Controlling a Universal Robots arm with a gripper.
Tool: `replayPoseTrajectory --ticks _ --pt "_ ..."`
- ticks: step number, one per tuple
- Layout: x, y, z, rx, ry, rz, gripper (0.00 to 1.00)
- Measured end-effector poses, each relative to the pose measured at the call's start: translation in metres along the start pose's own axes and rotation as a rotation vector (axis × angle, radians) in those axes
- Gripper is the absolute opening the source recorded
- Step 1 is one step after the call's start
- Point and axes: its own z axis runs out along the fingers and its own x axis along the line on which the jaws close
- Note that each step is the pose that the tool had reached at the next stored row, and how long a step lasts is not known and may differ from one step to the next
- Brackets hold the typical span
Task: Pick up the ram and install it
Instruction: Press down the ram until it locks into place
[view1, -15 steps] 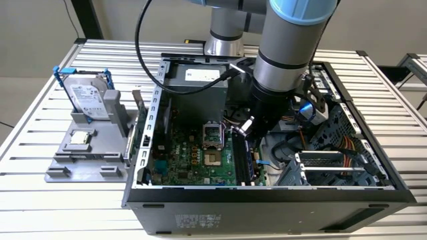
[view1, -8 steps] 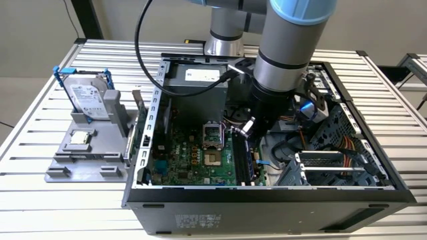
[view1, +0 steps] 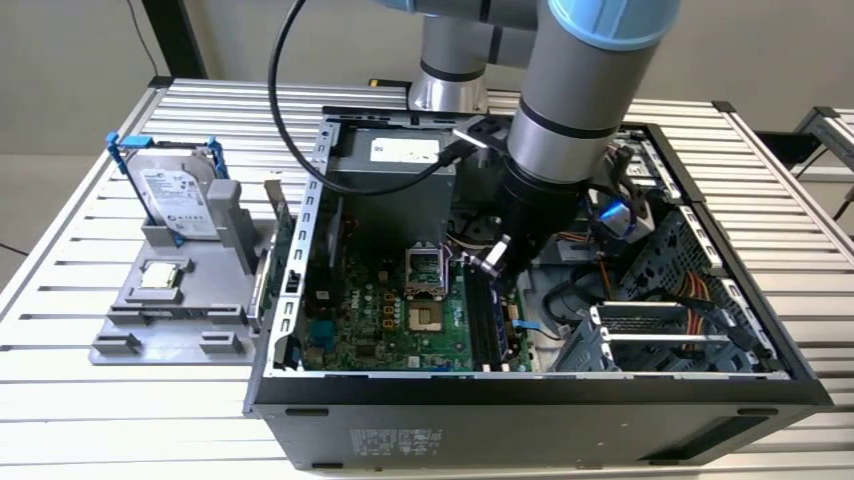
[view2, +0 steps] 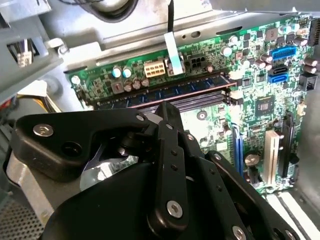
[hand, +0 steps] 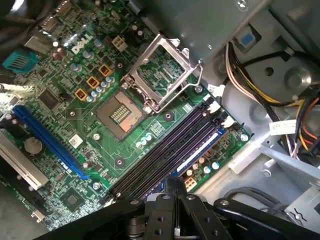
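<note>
Inside the open computer case (view1: 534, 395), my pincer (view1: 491, 262) hangs low over the motherboard's memory slots (hand: 165, 150).

My black fingers (view2: 167, 120) are pressed together at their tips with nothing between them. The ram (view2: 170, 91), a long thin stick with blue chips, sits upright in the outermost slot, just beyond my fingertips in the second wrist view. Beside the slots, the CPU socket (hand: 122, 112) stands with its metal lid (hand: 162, 70) lifted. At the exterior view's left, a grey tray (view1: 167, 300) holds a hard drive (view1: 174, 195) in a blue frame.
</note>
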Motion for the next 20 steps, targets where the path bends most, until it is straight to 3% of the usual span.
replayPoseTrajectory --ticks 5,20 --pt "0.0000 0.0001 0.0000 -0.0109 0.0116 -0.048 0.00" --pt "-0.0001 0.0001 0.0002 -0.0026 0.0116 -0.232 0.00"
